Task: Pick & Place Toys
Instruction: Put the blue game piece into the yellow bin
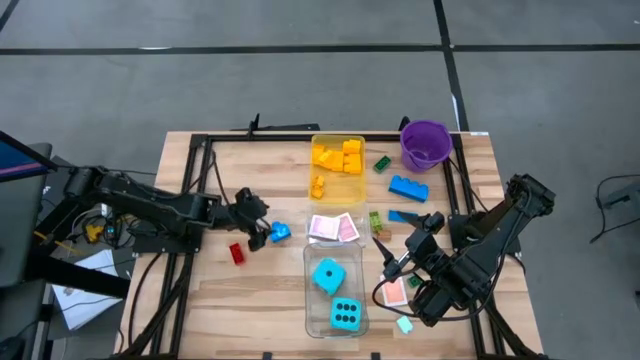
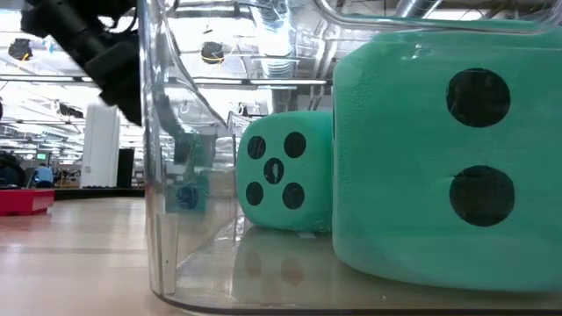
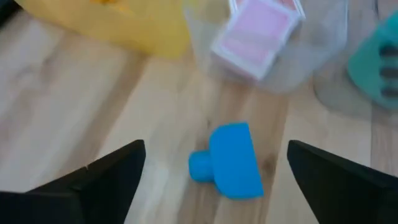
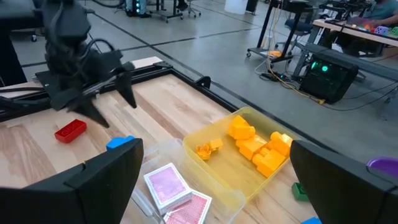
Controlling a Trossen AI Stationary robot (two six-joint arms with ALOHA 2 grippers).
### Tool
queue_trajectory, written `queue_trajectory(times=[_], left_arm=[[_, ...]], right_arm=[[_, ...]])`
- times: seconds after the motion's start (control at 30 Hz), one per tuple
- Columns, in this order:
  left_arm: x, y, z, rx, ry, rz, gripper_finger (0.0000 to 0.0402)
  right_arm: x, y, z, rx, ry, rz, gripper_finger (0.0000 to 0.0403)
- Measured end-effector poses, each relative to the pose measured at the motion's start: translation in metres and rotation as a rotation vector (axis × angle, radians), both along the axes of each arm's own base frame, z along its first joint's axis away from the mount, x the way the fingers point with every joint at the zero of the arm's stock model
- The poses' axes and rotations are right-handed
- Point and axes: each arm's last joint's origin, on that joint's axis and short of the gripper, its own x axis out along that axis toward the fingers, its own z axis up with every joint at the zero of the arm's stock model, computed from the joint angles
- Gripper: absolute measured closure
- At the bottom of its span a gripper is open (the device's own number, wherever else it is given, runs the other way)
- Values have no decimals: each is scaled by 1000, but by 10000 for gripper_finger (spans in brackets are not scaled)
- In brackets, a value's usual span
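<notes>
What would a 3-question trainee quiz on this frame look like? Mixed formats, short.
1. True or false: the left gripper has its jaws open over the small blue brick.
2. What sits in the clear tray? A) red bricks B) two cyan dice C) the purple bucket
3. Fill in: the yellow bricks lie in the ___ tray.

Key: 1 true. 2 B: the dice are inside it. 3 yellow-tinted.
</notes>
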Motion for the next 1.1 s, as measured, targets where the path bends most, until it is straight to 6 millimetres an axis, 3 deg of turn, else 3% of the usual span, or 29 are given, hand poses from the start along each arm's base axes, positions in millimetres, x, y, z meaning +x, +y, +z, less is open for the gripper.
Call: queue_trajectory(times=[0.17,0.43,0.87,1.1], left_arm=[[-10,-9,-22,-6,29,-43,24],[-19,-21,-45,65,-66,-201,5],[-13,-12,-46,-10,-139,-20,2],[6,-3,-57,2,-131,110,2]], right_arm=[[0,0,0,8,4,0,5],[0,0,0,14,4,0,5],[0,1,0,19,5,0,5],[1,1,0,20,4,0,5]])
